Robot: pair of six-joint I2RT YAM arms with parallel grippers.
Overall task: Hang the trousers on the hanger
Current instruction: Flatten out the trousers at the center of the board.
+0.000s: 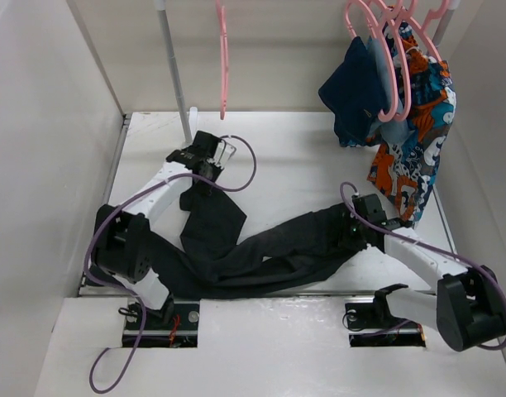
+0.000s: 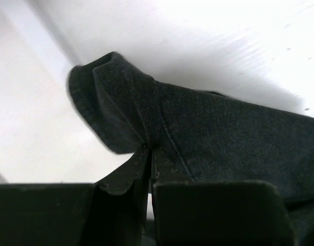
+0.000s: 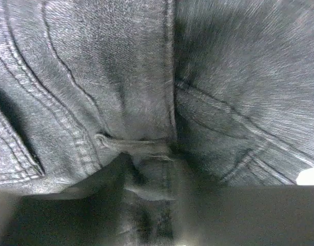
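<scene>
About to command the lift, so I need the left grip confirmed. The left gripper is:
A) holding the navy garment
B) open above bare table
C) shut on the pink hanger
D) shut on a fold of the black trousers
D: in the left wrist view the left gripper has its fingers pinched together on a fold of the trousers.

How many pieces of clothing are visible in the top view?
3. The black trousers lie across the table; the navy garment and the patterned cloth hang on the bunched pink hangers, upper right. Others may hide behind them.
</scene>
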